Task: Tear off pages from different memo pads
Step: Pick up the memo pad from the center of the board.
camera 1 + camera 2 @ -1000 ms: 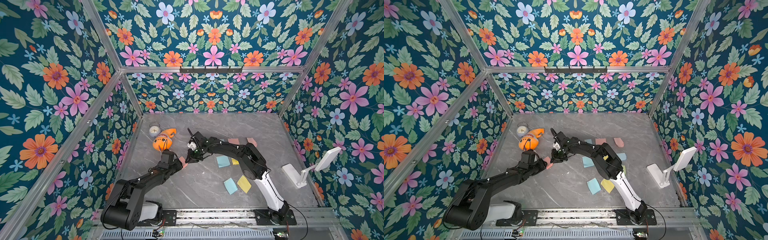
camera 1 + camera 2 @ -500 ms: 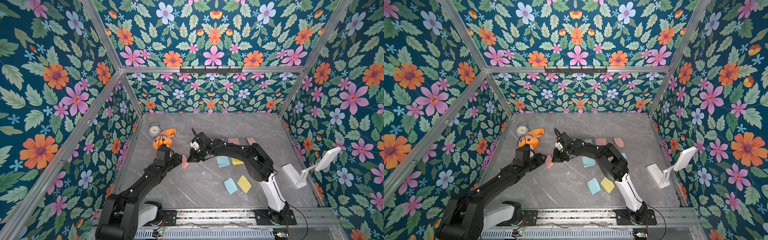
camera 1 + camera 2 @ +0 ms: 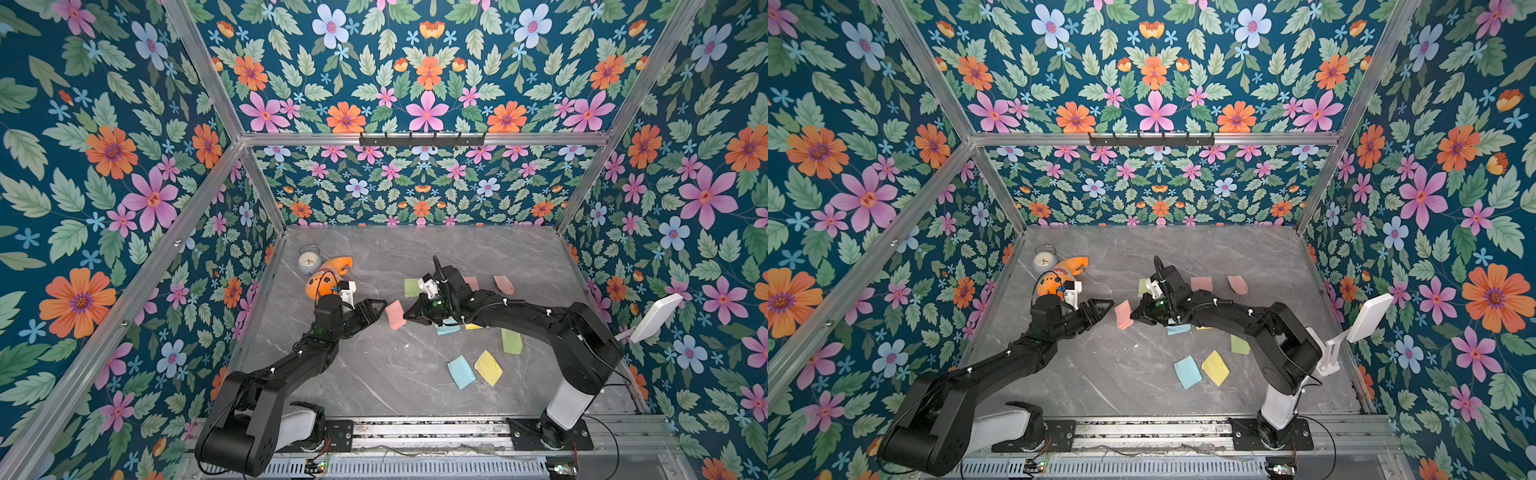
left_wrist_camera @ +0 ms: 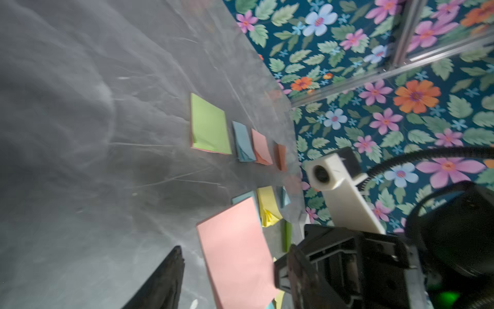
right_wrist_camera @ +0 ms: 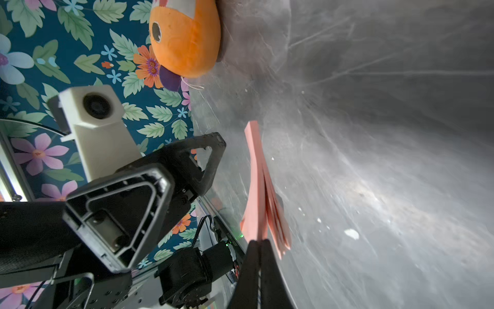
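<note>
right claw (image 3: pixel 407 314) clenched on one edge of the thick pastel-pink square memo pad (image 3: pixel 395 314), holding it off the grey marble surface (image 3: pixel 374 386) (sheets fan apart near the pinch, right wrist view). left claw (image 3: pixel 380 305) released, jaws apart, just beside the pad's opposite edge, small gap between them.

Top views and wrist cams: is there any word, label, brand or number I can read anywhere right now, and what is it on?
Nothing is legible anywhere.
The clock dial: numerals too small to read.
White print on a black part in the right wrist view: too blurred to read.
The pink memo pad and green memo pad: blank.
</note>
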Tool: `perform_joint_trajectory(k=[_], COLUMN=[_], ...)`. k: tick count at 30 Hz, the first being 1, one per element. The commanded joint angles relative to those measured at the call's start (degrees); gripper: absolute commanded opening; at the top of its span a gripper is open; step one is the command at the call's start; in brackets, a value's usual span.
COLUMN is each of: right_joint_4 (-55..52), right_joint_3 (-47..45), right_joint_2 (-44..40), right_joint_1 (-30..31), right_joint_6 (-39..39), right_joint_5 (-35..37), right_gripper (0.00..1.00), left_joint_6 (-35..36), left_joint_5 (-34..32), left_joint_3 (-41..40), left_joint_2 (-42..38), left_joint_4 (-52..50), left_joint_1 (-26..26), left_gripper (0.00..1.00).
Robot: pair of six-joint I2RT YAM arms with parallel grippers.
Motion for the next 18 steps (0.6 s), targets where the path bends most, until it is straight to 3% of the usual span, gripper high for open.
perform_joint_trajectory(k=[1, 11, 18], right_joint_4=[7.02, 8.86, 10.33], right_joint_3=[-3.77, -10.59, -12.68], right_joint_2=[-4.48, -12.21, -13.30], right_joint_1=[-0.77, -2.27, -2.65], right_joint_6=[5.51, 7.67, 8.45], right_joint_5=[-1.24, -1.82, -1.99], right_gripper=[0.00, 0.00, 0.00], left_joint_6=[-2.42, -2.50, -5.22], left_joint_5=[2.87, 3.47, 5.02], left_joint_3=[1.83, 4.06, 5.40], left_joint_2=[2.82, 7.07, 9.53], left_joint_4=[7.67, 8.62, 9.93], left_joint_1=[-1.35, -5.09, -7.23], left_gripper=[0.60, 0.59, 0.38])
